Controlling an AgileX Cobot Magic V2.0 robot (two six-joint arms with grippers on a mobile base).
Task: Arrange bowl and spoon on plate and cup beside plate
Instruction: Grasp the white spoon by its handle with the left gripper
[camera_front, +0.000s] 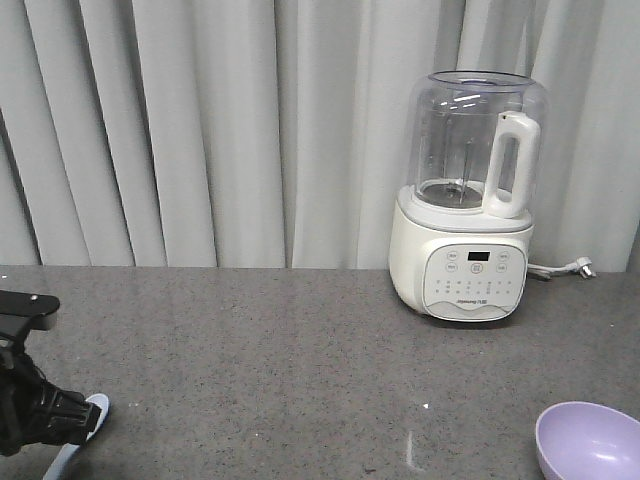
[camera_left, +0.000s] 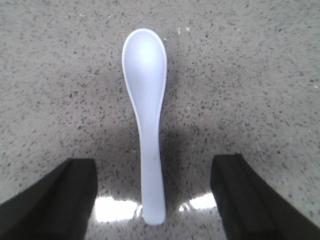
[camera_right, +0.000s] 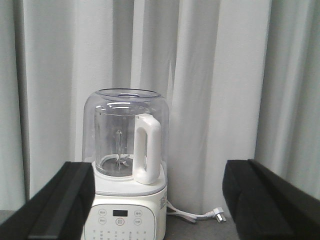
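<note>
The pale blue-white spoon (camera_left: 145, 100) lies flat on the speckled grey counter, scoop pointing away from my left gripper (camera_left: 155, 200). That gripper is open, and the spoon's handle end sits between its two black fingers (camera_left: 55, 200) without touching either. In the front view the left gripper (camera_front: 60, 420) hovers low at the bottom left with the spoon (camera_front: 95, 407) poking out beneath it. The lavender bowl (camera_front: 590, 440) stands empty at the bottom right. My right gripper (camera_right: 157, 200) is open, raised, and holds nothing. The plate and cup are out of view.
A white blender (camera_front: 465, 200) with a clear jug stands at the back right of the counter (camera_front: 280, 350), also facing the right wrist as the blender (camera_right: 127, 170). Its cord and plug (camera_right: 212, 216) trail to the right. Grey curtains (camera_front: 200, 120) hang behind.
</note>
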